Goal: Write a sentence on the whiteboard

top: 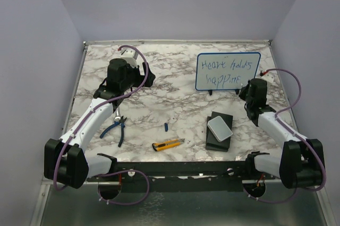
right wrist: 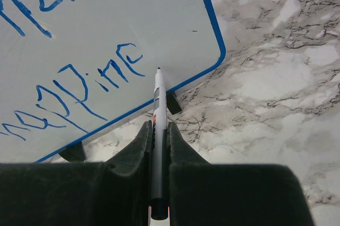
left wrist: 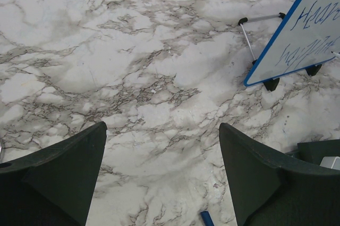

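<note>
Right now the rectangular white board with the thin blue rounded frame (top: 228, 70) stands on the far right part of the marble-patterned desk (top: 175, 93). It rests on small black feet and leans back on a thin wire stand. The blue handwritten sentence (top: 227, 72) runs in two slanted lines; I read "Heart holds" above and "happine" below.

My right jaws are clenched on a slim white-and-grey marker pen (right wrist: 158, 109), held lengthwise between them with its dark tip pointing at the board. From the right wrist view the tip sits just right of the last "e", near the lower right corner of the frame. I cannot tell whether it touches the surface.

My left jaws are released, spread wide with nothing between them, over bare marble on the far left side, well apart from the board. In the left wrist view I see the board's edge at the upper right.

Nearer to me on the desk lie blue-handled pliers (top: 118, 128), a small blue pen cap (top: 166, 127) and a yellow-and-black utility knife (top: 168, 144). A pale grey rounded-corner box (top: 220, 128) rests on top of a flat black box (top: 215, 142) at the near right.
</note>
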### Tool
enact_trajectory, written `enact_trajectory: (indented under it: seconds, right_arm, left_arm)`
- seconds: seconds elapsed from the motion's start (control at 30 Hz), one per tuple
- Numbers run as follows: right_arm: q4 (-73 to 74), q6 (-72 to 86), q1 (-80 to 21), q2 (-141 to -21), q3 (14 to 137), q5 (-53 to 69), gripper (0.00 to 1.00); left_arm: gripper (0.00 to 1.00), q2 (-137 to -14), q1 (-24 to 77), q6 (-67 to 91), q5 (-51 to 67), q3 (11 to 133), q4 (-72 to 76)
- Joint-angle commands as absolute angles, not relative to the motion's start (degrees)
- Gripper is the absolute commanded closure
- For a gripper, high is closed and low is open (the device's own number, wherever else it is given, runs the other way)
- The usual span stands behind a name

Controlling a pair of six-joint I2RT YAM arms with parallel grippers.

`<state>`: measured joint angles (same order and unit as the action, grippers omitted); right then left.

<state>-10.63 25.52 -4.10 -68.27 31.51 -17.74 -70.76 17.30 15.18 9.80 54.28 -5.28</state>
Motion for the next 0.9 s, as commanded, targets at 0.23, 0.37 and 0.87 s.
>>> enact_trajectory:
  seconds: [0.23,0.37,0.87]
  right_arm:
    - [-14.8,24.2,-3.9,-70.6,30.7,-15.8,0.99]
    - [-16.1,23.9,-3.9,-70.7,30.5,-14.3,0.99]
    - [-15.6,23.6,-3.9,-70.4,30.4,-11.9,1.00]
  left_arm:
    - [0.12,-69.7,17.0,14.9,9.3,53.5,-4.3]
    - [0.12,-69.6,17.0,14.9,9.3,53.5,-4.3]
    - [0.12,-69.7,17.0,14.9,9.3,53.5,-4.3]
